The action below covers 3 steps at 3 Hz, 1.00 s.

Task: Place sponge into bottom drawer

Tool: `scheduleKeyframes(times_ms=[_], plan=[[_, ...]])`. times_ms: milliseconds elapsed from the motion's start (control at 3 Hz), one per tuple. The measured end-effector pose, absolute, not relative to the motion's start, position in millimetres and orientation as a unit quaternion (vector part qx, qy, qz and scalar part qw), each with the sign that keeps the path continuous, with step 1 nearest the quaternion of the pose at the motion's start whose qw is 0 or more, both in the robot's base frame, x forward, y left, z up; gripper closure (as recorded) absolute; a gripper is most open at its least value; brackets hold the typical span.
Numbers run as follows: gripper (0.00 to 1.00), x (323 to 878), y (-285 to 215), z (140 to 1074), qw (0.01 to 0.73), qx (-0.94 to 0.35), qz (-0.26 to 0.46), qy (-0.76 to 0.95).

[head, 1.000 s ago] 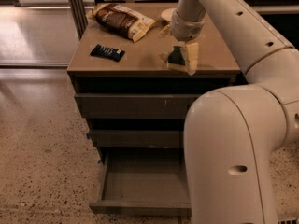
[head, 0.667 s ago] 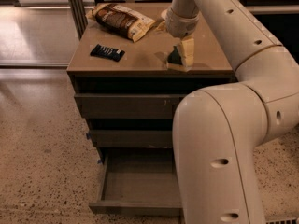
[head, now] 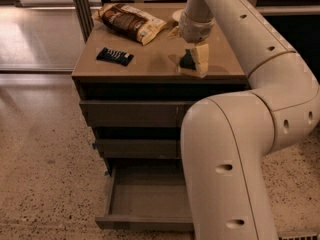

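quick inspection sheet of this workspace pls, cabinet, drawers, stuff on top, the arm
surface: cabinet top, brown and flat
job's things: sponge at the right front of the cabinet top; bottom drawer pulled open, its visible floor bare, right part hidden by the arm
clutter: black packet and snack bag on the cabinet top
grippers: tool down at the sponge
cables: nothing seen
surroundings: speckled floor; two upper drawers shut

The arm (head: 235, 149) is showing smooth cream-white rounded segments, dotted with small dark oval holes, narrowing to its gripper (head: 194, 58) above the cabinet top (head: 145, 64).
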<state>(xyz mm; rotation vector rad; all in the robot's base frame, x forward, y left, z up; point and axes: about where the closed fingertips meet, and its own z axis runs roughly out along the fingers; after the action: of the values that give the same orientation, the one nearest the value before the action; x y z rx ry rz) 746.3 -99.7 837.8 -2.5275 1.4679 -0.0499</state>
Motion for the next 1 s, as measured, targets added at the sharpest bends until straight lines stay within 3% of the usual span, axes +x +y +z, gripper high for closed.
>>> scheduleKeyframes(times_ms=[1000], plan=[[0.00,746.0,-106.1,820.8,0.104,-0.854,0.001,0.510]])
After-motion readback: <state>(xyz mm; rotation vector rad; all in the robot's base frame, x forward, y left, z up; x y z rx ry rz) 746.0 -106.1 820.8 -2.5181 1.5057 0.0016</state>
